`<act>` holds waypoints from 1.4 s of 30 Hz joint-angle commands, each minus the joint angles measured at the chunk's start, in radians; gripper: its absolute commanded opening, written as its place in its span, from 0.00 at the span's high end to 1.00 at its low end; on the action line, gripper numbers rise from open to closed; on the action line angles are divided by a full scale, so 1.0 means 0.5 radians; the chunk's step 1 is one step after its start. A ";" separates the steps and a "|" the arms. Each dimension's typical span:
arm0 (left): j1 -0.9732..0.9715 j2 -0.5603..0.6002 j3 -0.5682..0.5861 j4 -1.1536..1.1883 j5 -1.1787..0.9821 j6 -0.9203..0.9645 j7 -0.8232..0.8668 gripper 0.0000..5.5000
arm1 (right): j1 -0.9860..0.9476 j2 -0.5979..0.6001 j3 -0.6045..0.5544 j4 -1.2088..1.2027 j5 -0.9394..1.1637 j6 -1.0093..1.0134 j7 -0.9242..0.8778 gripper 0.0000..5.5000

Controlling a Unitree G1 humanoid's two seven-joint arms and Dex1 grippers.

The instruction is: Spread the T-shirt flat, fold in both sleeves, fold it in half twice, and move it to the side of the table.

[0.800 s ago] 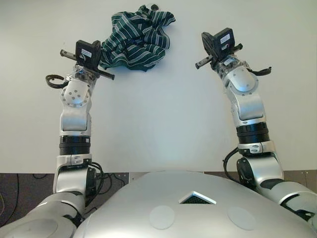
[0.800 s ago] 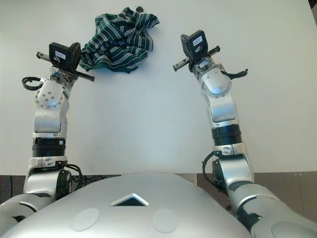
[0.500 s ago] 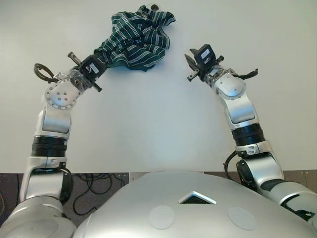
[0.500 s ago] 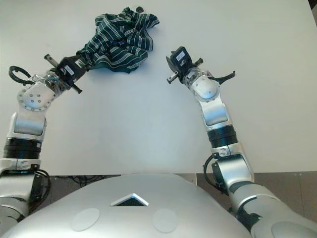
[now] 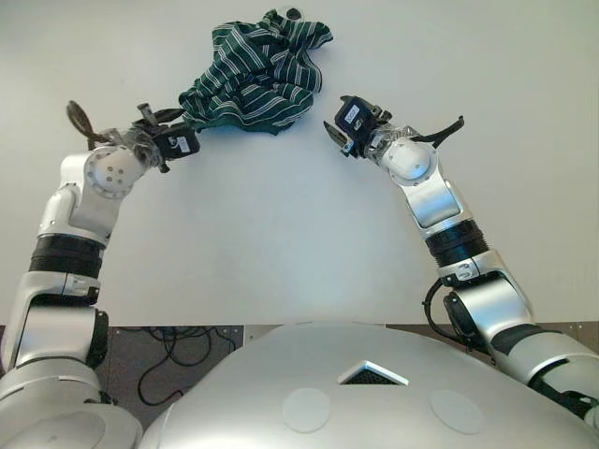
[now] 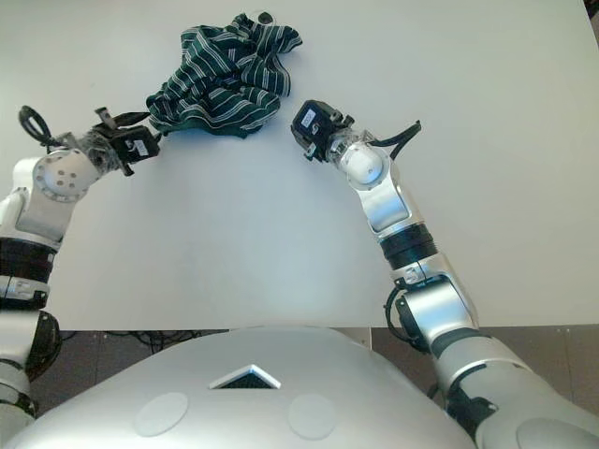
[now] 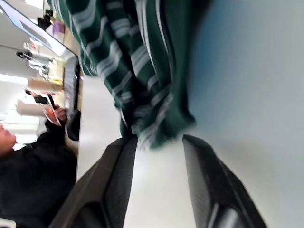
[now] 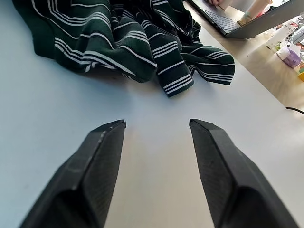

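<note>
Cloth lies bunched at the far side of the table (image 5: 299, 243), left of centre: one T-shirt (image 5: 257, 75), dark green with thin white stripes, crumpled into a heap and not spread. The heap is longer than wide, and its long axis runs on a slant from the near left, by the left gripper, to the far right, where a striped flap sticks out towards the table's far edge. Which end holds the collar and which the hem cannot be told, and no sleeve can be picked out among the folds. There are two grippers, one at each side of the heap, both low over the table and pointing inward at it. The left gripper (image 5: 187, 138) is at the heap's near-left corner; in its wrist view the two fingers (image 7: 121, 161) stand well parted, and a striped edge of cloth reaches to the mouth of the gap between the tips without being pinched. The right gripper (image 5: 335, 138) is just off the heap's near-right edge, apart from the cloth; its fingers (image 8: 107, 142) are spread wide with bare table between them, holding nothing. One laptop (image 8: 223, 21) sits on a wooden desk beyond the table.
</note>
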 commanded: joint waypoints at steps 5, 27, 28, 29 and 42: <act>-0.119 -0.015 -0.180 0.204 0.105 -0.157 -0.052 0.77 | 0.019 -0.011 -0.040 -0.011 -0.005 0.005 0.017 0.54; -0.178 0.147 0.093 -0.787 -0.463 0.383 -0.852 1.00 | 0.069 -0.103 0.107 -0.191 -0.145 -0.368 0.172 0.36; -0.177 0.154 0.113 -0.836 -0.488 0.420 -0.876 1.00 | 0.055 -0.094 0.117 -0.166 -0.169 -0.376 0.154 0.36; -0.179 0.157 0.131 -0.876 -0.511 0.453 -0.893 1.00 | 0.042 -0.088 0.127 -0.149 -0.186 -0.385 0.144 0.36; -0.290 0.121 0.195 -1.088 -0.663 0.687 -0.925 1.00 | 0.007 0.020 0.184 -0.098 -0.099 -0.351 0.242 0.39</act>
